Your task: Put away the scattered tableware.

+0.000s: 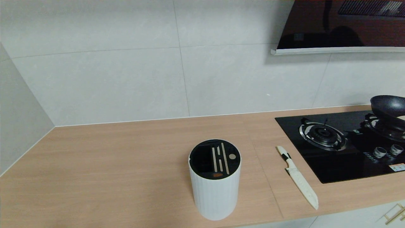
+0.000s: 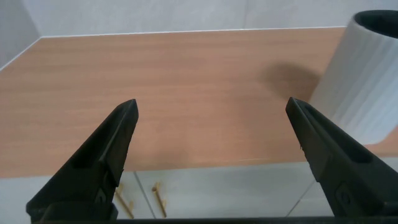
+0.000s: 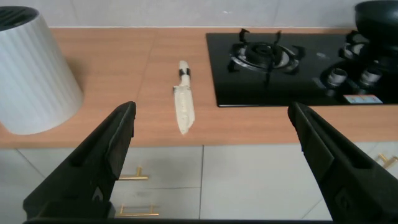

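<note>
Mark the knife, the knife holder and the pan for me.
knife (image 1: 297,178): head view, middle of the blade.
knife holder (image 1: 215,193): head view, ribbed white side wall.
pan (image 1: 388,107): head view, dark outer side.

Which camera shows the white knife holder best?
Head view: it looks down on the whole knife holder, black top and slots plain. Both wrist views catch part of its ribbed white wall.
</note>
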### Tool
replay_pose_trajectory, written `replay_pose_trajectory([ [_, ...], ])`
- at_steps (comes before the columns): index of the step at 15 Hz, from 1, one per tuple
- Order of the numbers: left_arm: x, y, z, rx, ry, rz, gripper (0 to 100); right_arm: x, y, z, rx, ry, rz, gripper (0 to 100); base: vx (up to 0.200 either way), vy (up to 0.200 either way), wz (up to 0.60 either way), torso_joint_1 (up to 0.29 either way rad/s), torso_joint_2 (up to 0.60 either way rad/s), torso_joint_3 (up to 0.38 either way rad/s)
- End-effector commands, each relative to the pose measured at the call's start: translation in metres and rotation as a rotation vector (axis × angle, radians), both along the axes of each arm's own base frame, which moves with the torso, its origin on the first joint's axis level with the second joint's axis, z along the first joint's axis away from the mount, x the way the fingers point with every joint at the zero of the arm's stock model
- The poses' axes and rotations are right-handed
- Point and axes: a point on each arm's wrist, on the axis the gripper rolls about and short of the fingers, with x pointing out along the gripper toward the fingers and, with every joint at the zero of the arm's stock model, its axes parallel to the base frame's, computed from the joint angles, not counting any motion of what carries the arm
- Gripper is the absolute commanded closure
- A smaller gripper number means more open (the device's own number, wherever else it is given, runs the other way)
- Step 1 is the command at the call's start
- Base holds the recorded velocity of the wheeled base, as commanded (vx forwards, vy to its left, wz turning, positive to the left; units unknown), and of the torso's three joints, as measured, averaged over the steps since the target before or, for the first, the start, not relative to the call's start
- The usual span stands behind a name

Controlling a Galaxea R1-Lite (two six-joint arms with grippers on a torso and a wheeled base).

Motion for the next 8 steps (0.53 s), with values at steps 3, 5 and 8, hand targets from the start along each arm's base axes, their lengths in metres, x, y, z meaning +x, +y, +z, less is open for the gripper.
replay_pose_trajectory([
  [3,0.0,0.0,0.0,0.0,0.0,0.0,0,0.0001,0.0,0.0001,0.0,0.0,0.001,0,0.0,0.0,0.0,0.0,0.0,0.0],
  [5,0.0,0.0,0.0,0.0,0.0,0.0,0,0.0001,0.0,0.0001,0.0,0.0,0.001,0,0.0,0.0,0.0,0.0,0.0,0.0],
  [8,0.0,0.0,0.0,0.0,0.0,0.0,0,0.0001,0.0,0.0001,0.0,0.0,0.001,0,0.0,0.0,0.0,0.0,0.0,0.0],
])
